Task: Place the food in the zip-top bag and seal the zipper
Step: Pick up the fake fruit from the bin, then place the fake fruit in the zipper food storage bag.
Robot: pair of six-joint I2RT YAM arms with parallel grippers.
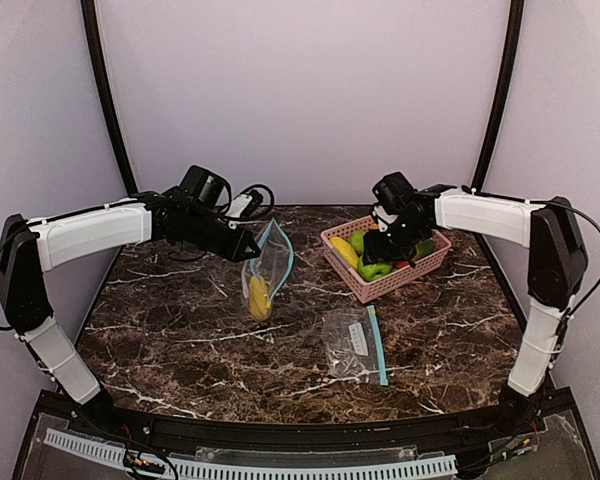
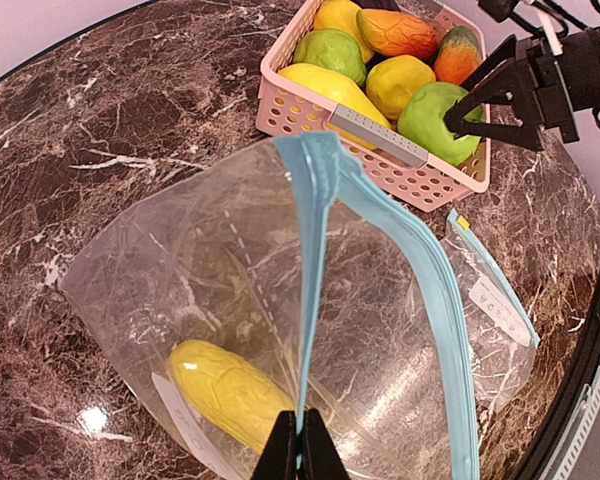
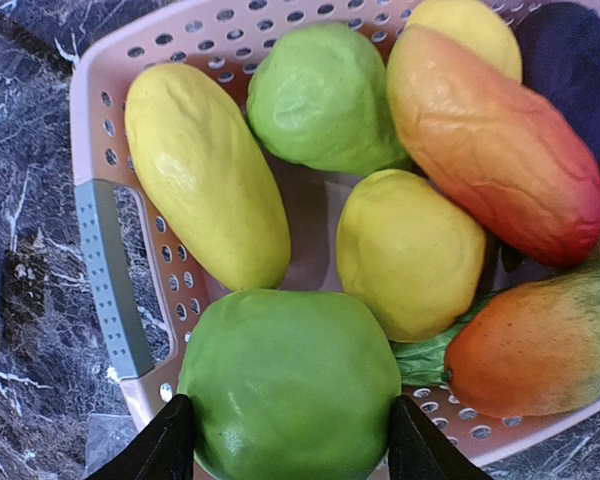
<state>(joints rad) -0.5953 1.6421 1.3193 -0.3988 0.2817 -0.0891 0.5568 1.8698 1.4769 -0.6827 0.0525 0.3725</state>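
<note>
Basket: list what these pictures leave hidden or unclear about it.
Top view: right gripper hides much of the food in the basket.
Right wrist view: purple fruit cut by the frame edge; fingers flank the green fruit, contact unclear.
Left wrist view: top edge cuts the basket's far end.

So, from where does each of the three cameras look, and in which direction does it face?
Top external: above and behind the bases, facing down and forward over the marble table; left arm and right arm show.
Left wrist: on the left arm, facing along the left tool, shut on the zip-top bag holding yellow toy food; pink basket beyond.
Right wrist: on the right arm, facing down into the basket; the right tool straddles a green toy fruit.
Shared: both wrist views show the basket and that fruit.
</note>
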